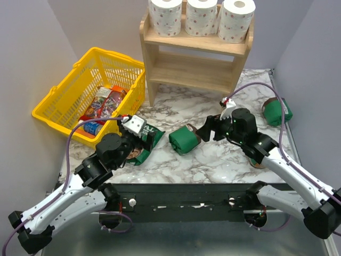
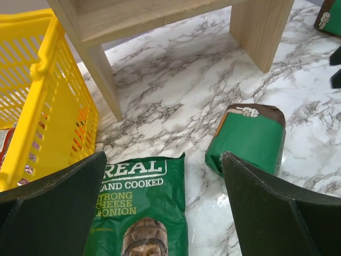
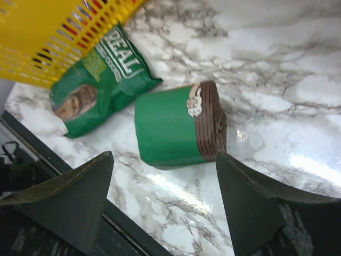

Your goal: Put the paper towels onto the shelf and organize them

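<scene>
Three paper towels stand upright in a row on the top tier of the shelf (image 1: 193,65): left roll (image 1: 165,16), middle roll (image 1: 201,16), right roll (image 1: 236,20). The shelf's lower tier holds nothing. Its wooden legs show in the left wrist view (image 2: 258,29). My left gripper (image 1: 140,140) (image 2: 165,210) is open and empty, well above a green crisp bag. My right gripper (image 1: 206,129) (image 3: 162,205) is open and empty, just right of a green wrapped package on the table. Both grippers are well in front of the shelf.
A yellow basket (image 1: 64,101) with snack packets stands at the left. The green crisp bag (image 1: 150,137) (image 2: 141,202) (image 3: 98,82) and the green package (image 1: 184,140) (image 2: 250,140) (image 3: 168,128) lie mid-table. Another green package (image 1: 276,112) lies at the right.
</scene>
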You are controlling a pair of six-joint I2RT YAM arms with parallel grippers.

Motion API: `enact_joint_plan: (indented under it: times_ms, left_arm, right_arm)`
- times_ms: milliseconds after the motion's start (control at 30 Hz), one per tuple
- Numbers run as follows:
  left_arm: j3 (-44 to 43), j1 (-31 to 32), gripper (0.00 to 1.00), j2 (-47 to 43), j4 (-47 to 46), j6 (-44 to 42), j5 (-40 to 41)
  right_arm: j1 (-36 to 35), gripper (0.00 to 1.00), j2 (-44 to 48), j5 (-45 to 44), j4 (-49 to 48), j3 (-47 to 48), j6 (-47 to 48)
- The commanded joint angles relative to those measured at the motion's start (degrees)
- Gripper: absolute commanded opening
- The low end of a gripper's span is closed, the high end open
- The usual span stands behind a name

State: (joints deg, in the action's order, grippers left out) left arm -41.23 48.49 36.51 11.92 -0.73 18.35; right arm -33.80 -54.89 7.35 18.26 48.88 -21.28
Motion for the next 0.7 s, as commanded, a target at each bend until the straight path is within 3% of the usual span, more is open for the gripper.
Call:
enact_joint_plan:
  times_ms: [0, 233, 367, 500, 667]
  left_arm:
    - [2.1, 0.0, 0.99, -3.6, -0.9, -0.9, -3.9]
    - [1.2, 0.1, 0.99, -2.1, 0.7, -1.0, -2.4]
    - [0.3, 0.0, 0.99, -2.1, 1.5, -1.0, 1.0]
    - [0.7, 0.0, 0.99, -4.1, 1.0, -1.7, 6.1]
    - [2.2, 0.0, 0.99, -9.7, -0.8, -2.1, 12.3]
  right_arm:
    - [-0.2, 0.89, -2.8, 3.6, -12.9, -6.0, -0.7]
    - [-1.3, 0.88, -10.1, 3.0, -16.5, -6.4, 1.5]
    - [-14.2, 0.89, -9.4, -18.2, -13.9, -3.5, 5.4]
    - [-21.6, 0.9, -13.5, -31.3, -9.6, 0.0, 4.3]
    - [-29.4, 0.94, -25.2, -44.2, -5.6, 6.3, 6.9]
